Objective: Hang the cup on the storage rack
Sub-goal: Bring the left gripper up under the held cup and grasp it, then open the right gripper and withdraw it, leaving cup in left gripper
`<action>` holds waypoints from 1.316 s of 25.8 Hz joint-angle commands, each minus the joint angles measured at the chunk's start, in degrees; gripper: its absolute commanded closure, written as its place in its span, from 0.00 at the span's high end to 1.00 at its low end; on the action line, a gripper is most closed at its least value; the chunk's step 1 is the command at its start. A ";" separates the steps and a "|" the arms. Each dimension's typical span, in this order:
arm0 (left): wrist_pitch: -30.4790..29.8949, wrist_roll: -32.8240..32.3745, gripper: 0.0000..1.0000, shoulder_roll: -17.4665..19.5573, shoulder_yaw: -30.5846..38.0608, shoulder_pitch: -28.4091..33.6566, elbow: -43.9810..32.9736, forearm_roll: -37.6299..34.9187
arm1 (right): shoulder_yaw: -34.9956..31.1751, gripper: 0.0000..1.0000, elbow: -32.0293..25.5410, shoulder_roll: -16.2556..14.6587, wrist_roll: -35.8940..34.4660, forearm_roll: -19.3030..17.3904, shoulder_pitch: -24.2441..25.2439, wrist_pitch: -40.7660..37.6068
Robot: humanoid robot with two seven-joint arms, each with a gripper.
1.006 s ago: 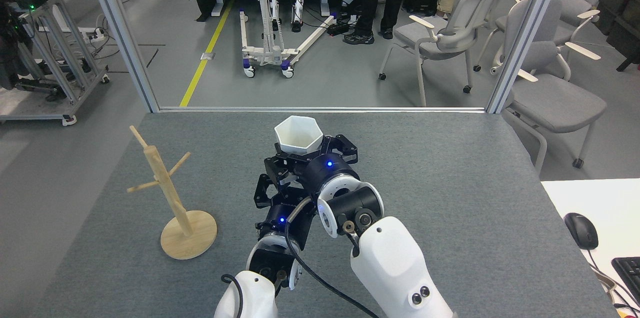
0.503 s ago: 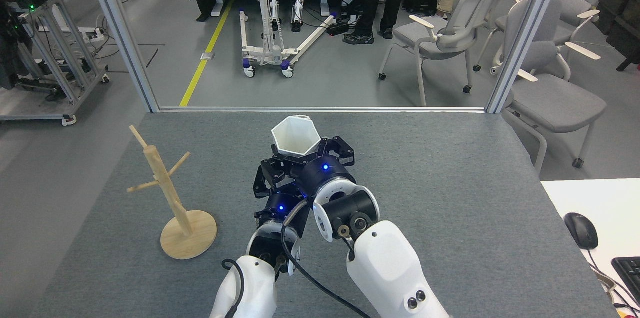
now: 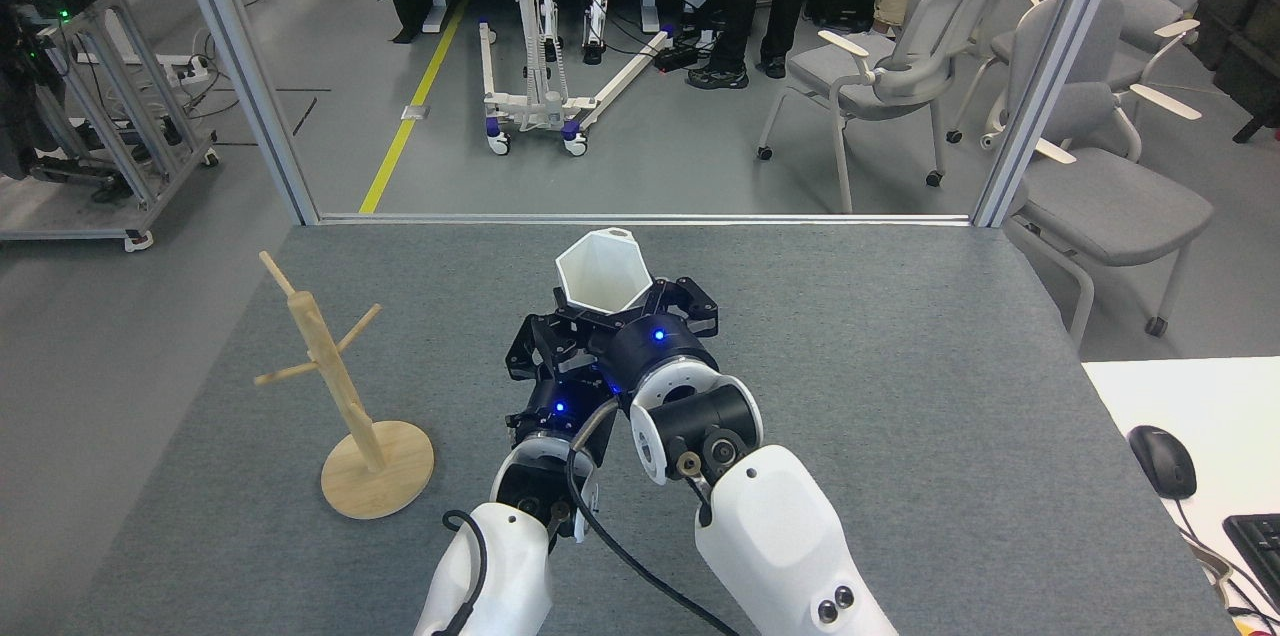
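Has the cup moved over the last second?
Yes. The cup has tipped up, its mouth turned more toward the camera. The rack is unmoved.

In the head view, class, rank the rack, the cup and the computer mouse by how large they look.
1. The rack, clearly largest, from peg tips to disc base.
2. The cup, held at the right gripper.
3. The mouse, a little smaller than the cup; it sits nearer the camera, so this pair is less sure.
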 commanded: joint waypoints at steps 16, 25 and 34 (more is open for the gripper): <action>-5.70 -2.34 0.24 0.30 -0.49 0.63 -0.20 -0.93 | 2.65 0.98 -15.67 0.27 -0.73 0.06 8.10 -1.33; -7.10 -1.63 0.13 0.48 -0.49 1.34 -0.99 -0.93 | 0.37 0.99 -14.97 0.45 -12.15 -0.55 3.70 -3.00; -7.45 -1.55 0.09 0.56 -0.49 1.43 -1.52 -1.63 | -11.06 0.99 -7.85 -3.77 -19.62 -1.08 2.65 -5.90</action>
